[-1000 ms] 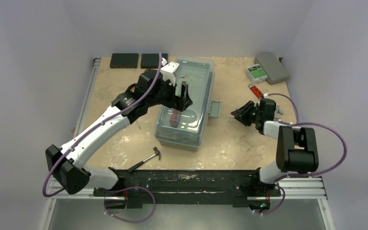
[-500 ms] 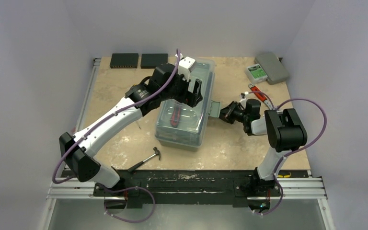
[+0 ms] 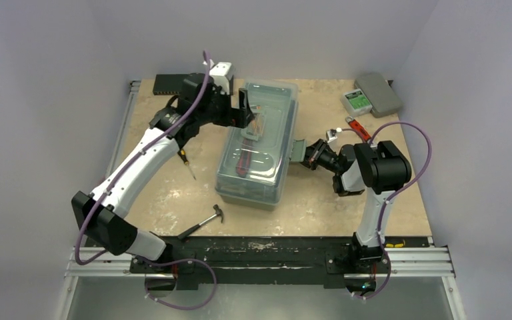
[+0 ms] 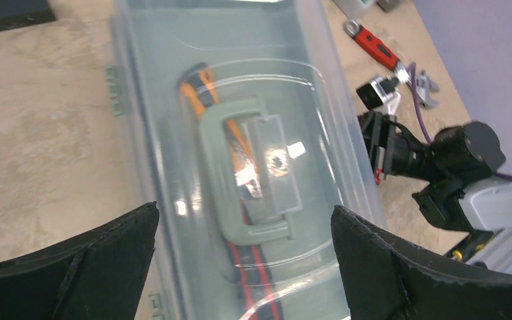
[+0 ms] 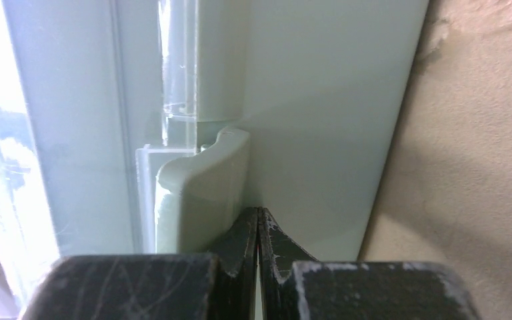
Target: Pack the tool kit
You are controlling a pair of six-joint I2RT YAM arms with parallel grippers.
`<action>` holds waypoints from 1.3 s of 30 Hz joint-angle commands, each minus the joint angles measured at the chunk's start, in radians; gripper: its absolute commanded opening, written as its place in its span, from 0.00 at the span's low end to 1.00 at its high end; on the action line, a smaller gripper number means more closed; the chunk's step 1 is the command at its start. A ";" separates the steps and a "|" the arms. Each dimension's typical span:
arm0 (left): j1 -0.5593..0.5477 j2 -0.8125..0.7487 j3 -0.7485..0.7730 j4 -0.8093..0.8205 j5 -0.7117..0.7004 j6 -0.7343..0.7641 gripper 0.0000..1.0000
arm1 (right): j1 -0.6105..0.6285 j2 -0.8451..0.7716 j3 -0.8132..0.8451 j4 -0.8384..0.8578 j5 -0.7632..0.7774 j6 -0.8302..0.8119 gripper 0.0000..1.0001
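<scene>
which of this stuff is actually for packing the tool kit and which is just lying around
For the job:
- sage-green toolbox, lid down, with tools showing through it
- hammer, screwdriver and red-handled tool, loose outside the box

Just lying about:
- flat grey case
- small green-labelled box
- flat black box at the back

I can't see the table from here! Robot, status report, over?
Left end effector open over toolbox. Right end effector shut, tips at side latch. Toolbox closed; hammer, screwdriver, red tool loose outside.
</scene>
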 commanded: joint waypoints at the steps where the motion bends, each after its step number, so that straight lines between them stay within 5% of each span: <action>1: 0.043 -0.102 -0.014 0.046 -0.022 -0.033 0.98 | 0.022 0.001 0.002 0.271 -0.048 0.101 0.00; 15: 0.300 -0.104 -0.233 0.140 0.208 -0.228 1.00 | 0.023 -0.107 -0.037 0.235 -0.039 0.060 0.00; 39: 0.344 0.107 -0.348 0.339 0.493 -0.269 0.94 | 0.032 -0.295 -0.017 -0.291 0.048 -0.244 0.00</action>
